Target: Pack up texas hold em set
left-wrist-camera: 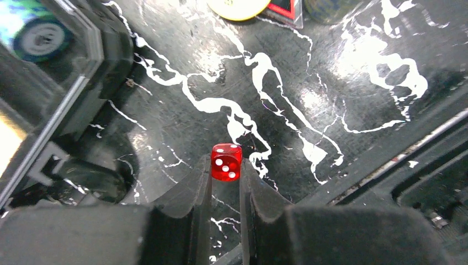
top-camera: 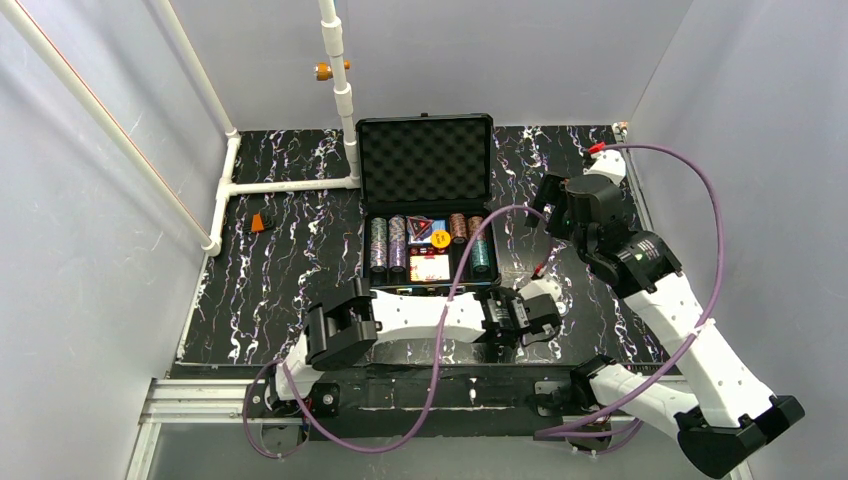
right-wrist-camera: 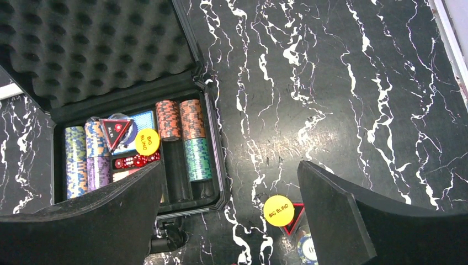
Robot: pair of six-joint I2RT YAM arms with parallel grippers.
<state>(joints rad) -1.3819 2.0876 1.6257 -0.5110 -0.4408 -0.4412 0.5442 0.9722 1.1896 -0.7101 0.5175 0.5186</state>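
Note:
The black hard case [top-camera: 425,200] lies open with its egg-crate foam lid [top-camera: 425,158] up. It holds multicoloured chip rows [right-wrist-camera: 83,160], a yellow BIG BLIND disc [right-wrist-camera: 147,141], red dice [right-wrist-camera: 135,161] and cards. My left gripper [left-wrist-camera: 226,168] is shut on a red die [left-wrist-camera: 226,161], low over the table to the right of the case's front corner [left-wrist-camera: 60,94]. My right gripper [right-wrist-camera: 229,165] is open and empty, high above the table right of the case. Below it on the table lie another yellow BIG BLIND disc [right-wrist-camera: 278,210], a red-edged triangle [right-wrist-camera: 292,221] and a stack of chips.
A small orange block [top-camera: 262,222] lies on the table at the left. White pipes [top-camera: 290,184] run along the back left. The grey walls close in on both sides. A purple cable [top-camera: 690,250] loops over the right arm.

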